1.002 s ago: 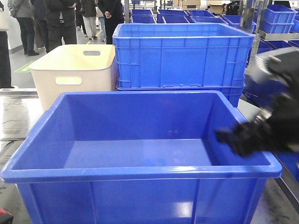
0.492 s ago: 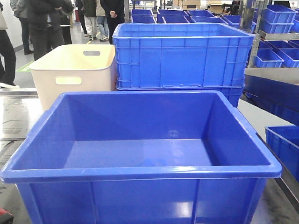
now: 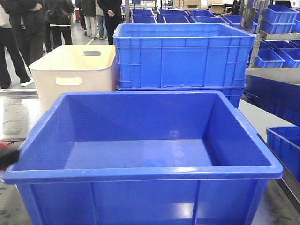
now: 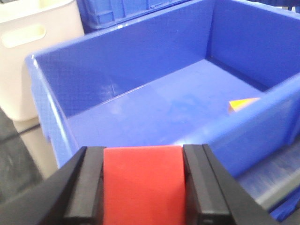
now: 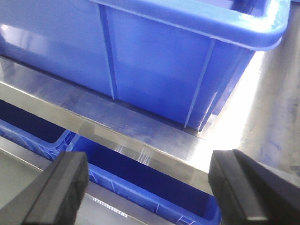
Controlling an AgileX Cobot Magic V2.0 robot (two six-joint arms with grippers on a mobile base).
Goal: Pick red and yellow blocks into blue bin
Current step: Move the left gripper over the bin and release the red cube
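Note:
The blue bin [image 3: 140, 174] fills the middle of the front view. My left gripper [image 4: 143, 154] is shut on the red block [image 4: 143, 187], held just outside and above one of the bin's walls [image 4: 243, 136]. In the front view this gripper [image 3: 5, 154] shows only as a blurred red and black patch at the bin's left rim. The yellow block [image 4: 243, 104] lies on the bin floor, half hidden by the rim. My right gripper [image 5: 150, 173] is open with nothing between its fingers [image 5: 61, 187], low beside the bin's outer wall [image 5: 154, 51].
A cream tub [image 3: 75, 70] and a ribbed blue crate [image 3: 180, 56] stand behind the bin. Another blue crate [image 5: 140, 187] sits below the steel table edge [image 5: 140, 126]. More blue crates [image 3: 286, 145] are at the right, and people [image 3: 28, 28] stand at the back left.
The right gripper, over the bin's right rim a second ago, has left the front view. The left gripper with the red block has come in at the left edge.

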